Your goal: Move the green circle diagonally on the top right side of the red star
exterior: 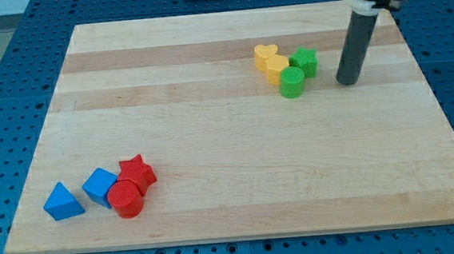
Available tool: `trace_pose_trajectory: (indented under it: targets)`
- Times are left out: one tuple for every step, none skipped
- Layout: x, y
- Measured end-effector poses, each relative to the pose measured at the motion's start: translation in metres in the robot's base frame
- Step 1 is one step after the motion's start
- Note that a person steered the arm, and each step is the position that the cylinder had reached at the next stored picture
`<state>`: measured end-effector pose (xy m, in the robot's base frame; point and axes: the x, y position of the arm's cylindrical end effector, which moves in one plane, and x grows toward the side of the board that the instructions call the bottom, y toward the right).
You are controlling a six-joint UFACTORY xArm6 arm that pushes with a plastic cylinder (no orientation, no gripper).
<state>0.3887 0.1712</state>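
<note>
- Near left: red star touches a red cylinder, beside a blue cube and blue triangle.
- Far right: green circle against a yellow hexagon, with a yellow heart and green star.
- My tip, holding nothing, stands just right of the green circle, apart.

Pale wooden worktop: far right, yellow heart, yellow hexagon, green star, green circle; near left, blue triangle, blue cube, red circle, red star.
</note>
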Motion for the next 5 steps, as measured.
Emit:
trace_pose_trajectory:
  targets:
    - [0.0, -0.033]
    - [0.0, -0.069]
    - [0.0, -0.107]
    - [0.0, -0.138]
    - [0.01, -0.146]
